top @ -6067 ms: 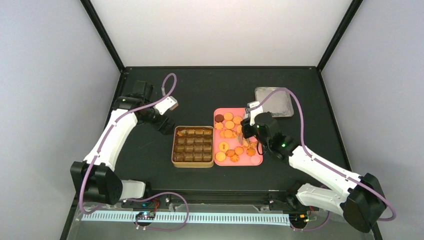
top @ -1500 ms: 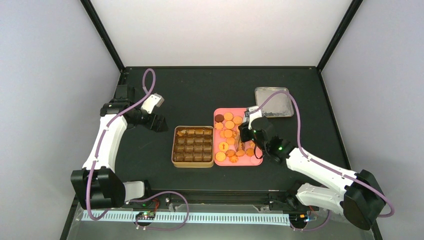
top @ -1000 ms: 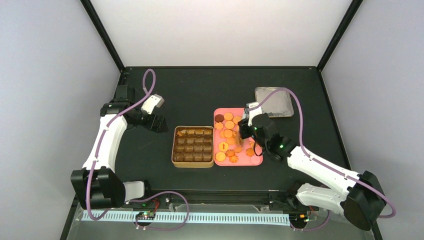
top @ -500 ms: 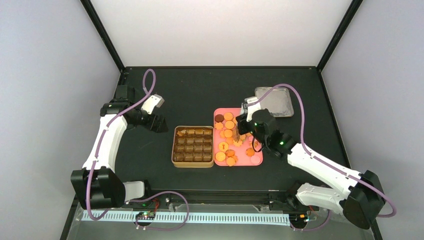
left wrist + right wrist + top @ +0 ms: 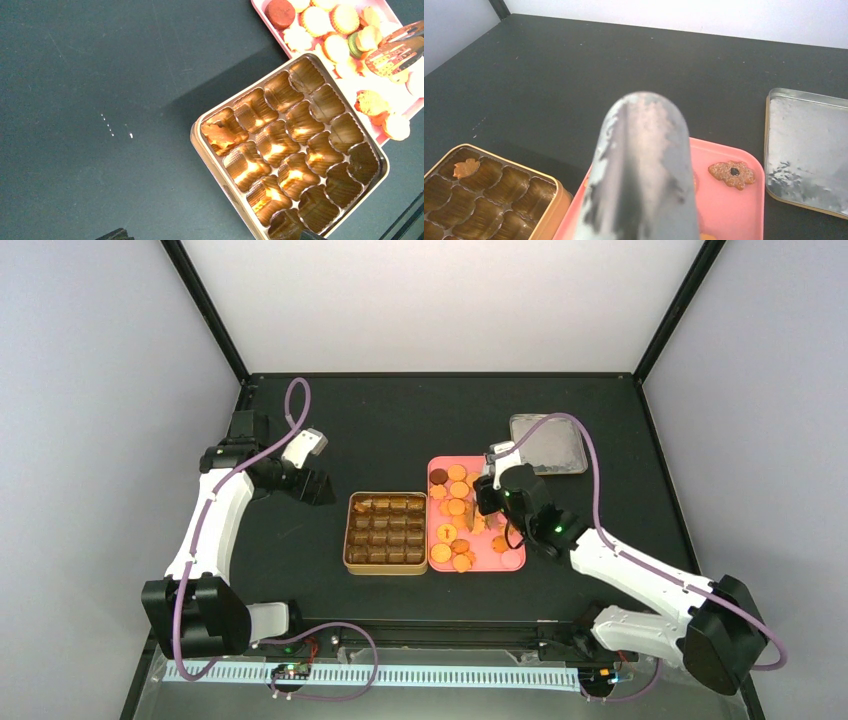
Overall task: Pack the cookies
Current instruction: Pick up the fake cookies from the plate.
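Note:
The cookies lie loose on a pink tray, mostly orange rounds, one dark brown at the far corner. My right gripper hovers over the tray, shut on the metal tongs, whose tips hang over the cookies. Whether a cookie sits between the tips I cannot tell. The tongs block the lower middle of the right wrist view. One leaf-shaped cookie rests in a corner compartment of the gold tin. My left gripper hangs open over bare table left of the tin.
A silver tin lid lies beyond the tray at the back right, also seen as the lid. A flower cookie with a dark centre sits alone near the tray's far edge. Black table surrounds everything.
My right gripper with the tongs rose a little toward the far side, then came back over the tray; a few cookies shifted. The left arm drew back a little to the left, then stayed still.

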You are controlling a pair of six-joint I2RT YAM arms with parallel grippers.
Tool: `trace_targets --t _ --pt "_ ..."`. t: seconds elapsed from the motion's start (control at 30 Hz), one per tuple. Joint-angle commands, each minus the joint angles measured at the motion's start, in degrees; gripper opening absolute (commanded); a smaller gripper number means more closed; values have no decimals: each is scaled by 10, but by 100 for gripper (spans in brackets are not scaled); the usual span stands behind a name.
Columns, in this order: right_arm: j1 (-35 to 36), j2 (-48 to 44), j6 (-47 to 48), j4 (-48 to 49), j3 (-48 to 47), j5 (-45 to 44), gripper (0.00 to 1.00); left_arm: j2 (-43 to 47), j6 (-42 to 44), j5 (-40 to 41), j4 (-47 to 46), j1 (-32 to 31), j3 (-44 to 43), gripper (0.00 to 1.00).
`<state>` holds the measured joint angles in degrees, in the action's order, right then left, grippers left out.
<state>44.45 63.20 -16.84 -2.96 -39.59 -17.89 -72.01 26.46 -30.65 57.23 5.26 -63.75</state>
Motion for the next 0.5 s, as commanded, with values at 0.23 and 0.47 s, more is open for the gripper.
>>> trace_targets --t 0.23,0.47 --pt "-3 35 -6 68 -1 -13 36 4 11 -13 17 5 -20 90" --pt "-5 51 -6 79 13 -1 38 4 12 -14 18 5 -20 89"
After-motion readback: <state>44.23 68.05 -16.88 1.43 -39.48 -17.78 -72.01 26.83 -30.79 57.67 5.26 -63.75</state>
